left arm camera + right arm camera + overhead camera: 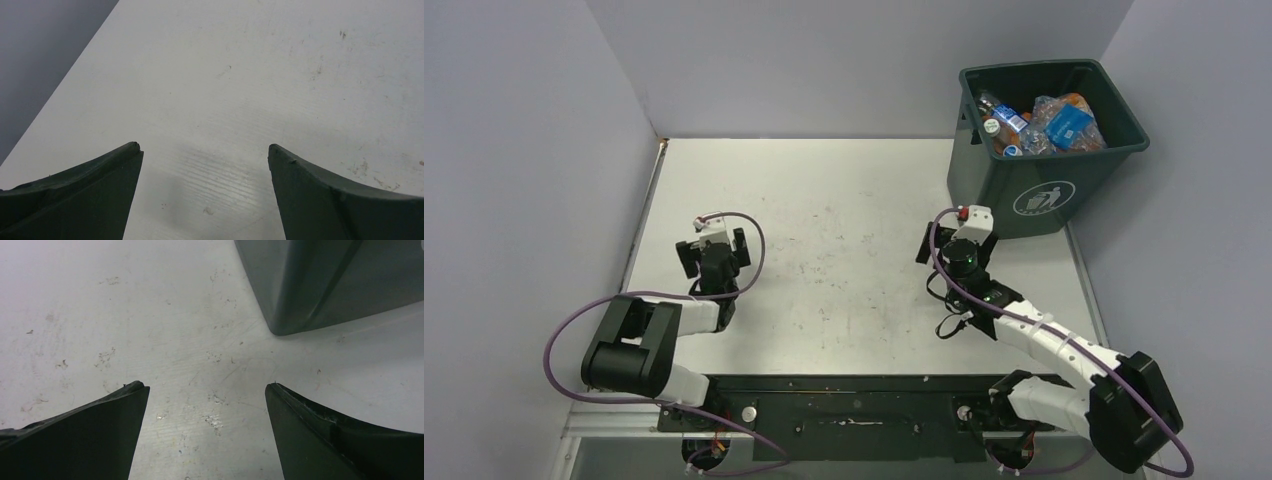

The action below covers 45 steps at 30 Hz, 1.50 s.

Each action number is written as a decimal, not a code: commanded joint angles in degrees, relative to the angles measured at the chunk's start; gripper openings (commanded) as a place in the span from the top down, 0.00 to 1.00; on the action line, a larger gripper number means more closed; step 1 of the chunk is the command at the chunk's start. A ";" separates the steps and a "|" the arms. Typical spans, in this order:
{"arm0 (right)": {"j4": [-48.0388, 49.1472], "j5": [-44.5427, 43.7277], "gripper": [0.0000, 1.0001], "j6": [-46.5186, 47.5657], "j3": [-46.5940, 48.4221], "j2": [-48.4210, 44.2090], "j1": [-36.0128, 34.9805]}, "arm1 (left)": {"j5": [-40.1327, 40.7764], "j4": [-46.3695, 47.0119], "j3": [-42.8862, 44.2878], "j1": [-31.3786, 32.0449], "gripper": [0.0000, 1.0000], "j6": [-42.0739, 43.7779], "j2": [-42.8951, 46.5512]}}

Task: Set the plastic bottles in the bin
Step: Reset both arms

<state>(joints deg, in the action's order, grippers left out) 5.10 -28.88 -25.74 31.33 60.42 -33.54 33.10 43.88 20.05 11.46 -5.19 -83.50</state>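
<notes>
The dark grey-green bin [1014, 185] stands at the table's far right, white litter symbol on its front. Inside it lie several plastic bottles [1036, 125], clear and orange with blue labels. No bottle lies on the table. My left gripper [713, 240] hovers low over the left part of the table, open, with only bare tabletop between its fingers [204, 147]. My right gripper [956, 232] sits just left of the bin's front corner, open and empty [206, 386]. The bin's lower corner [300, 295] fills the top right of the right wrist view.
The white table [844, 250] is scuffed and marked. Grey walls [524, 150] close it in on the left, back and right. A black base rail [844, 410] with both arm mounts runs along the near edge.
</notes>
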 commanded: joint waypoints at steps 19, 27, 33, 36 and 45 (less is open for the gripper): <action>63.28 -1.83 0.10 26.82 -18.49 24.86 19.21 | -4.34 21.79 -6.63 -3.45 0.04 -2.15 -0.74; 74.98 4.96 0.10 22.72 -21.66 32.41 24.97 | -9.49 24.03 -7.75 -2.61 0.04 0.96 -0.81; 68.40 5.29 0.10 21.16 -18.76 32.24 25.67 | -15.40 21.84 -6.67 -4.32 0.04 1.37 -0.80; 65.80 5.07 0.10 20.74 -17.45 32.20 25.85 | -15.42 21.89 -6.86 -4.52 0.04 1.23 -0.59; 66.17 5.05 0.10 20.99 -17.61 32.24 25.84 | -15.61 21.84 -6.78 -4.52 0.04 1.24 -0.58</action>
<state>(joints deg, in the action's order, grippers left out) 69.32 -24.58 -3.68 12.86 92.58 -8.21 18.59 63.44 12.36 7.33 -4.01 -84.20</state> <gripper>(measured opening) 0.897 0.962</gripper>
